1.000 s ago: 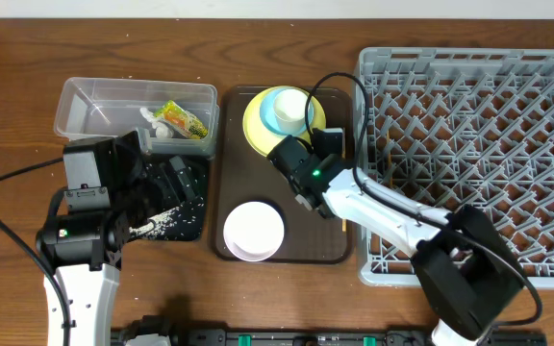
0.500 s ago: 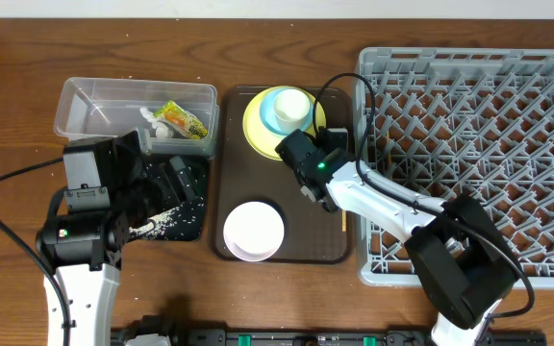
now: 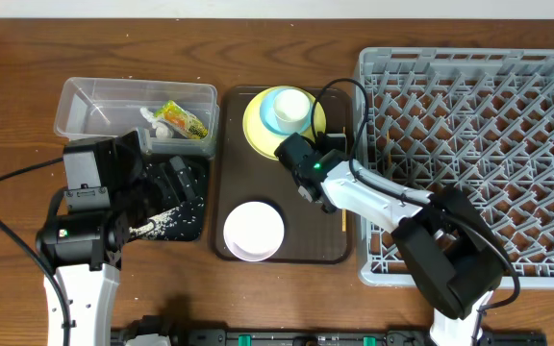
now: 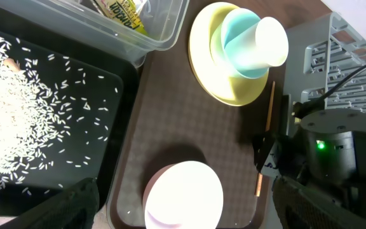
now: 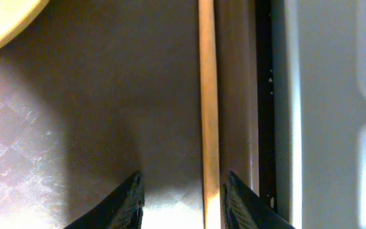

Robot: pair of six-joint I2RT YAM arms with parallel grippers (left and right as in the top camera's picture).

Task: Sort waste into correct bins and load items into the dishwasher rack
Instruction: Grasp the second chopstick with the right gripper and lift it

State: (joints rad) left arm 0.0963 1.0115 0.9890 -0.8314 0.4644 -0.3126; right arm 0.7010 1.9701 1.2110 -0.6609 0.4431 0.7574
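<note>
Overhead: right arm's body hides its fingers over the 3 o'clock edge of the brown serving tray [image 3: 306,240]. The right wrist view alone shows the right hand [image 5: 183,200] with fingers apart, straddling a chopstick [image 5: 208,95] that lies flat on the tray, not clamped. Left hand [image 3: 173,183] hangs spread wide over the black tray [image 4: 110,95]. Only the left wrist view shows the rice [image 4: 5,127] heaped at the tray's 9 o'clock, grains scattered outward. Plate [image 3: 256,125] sits at the brown tray's 12 o'clock, carrying the light blue cup [image 4: 240,48] and small white cup [image 4: 273,39]; bowl [image 3: 253,231] at 7 o'clock. Wrapper [image 3: 183,120] and paper scrap [image 3: 150,117] lie in the clear tub [image 3: 85,111], at the desk's [image 3: 17,58] 10 o'clock. The rack [image 3: 479,144], at 3 o'clock, is seen whole only overhead.
</note>
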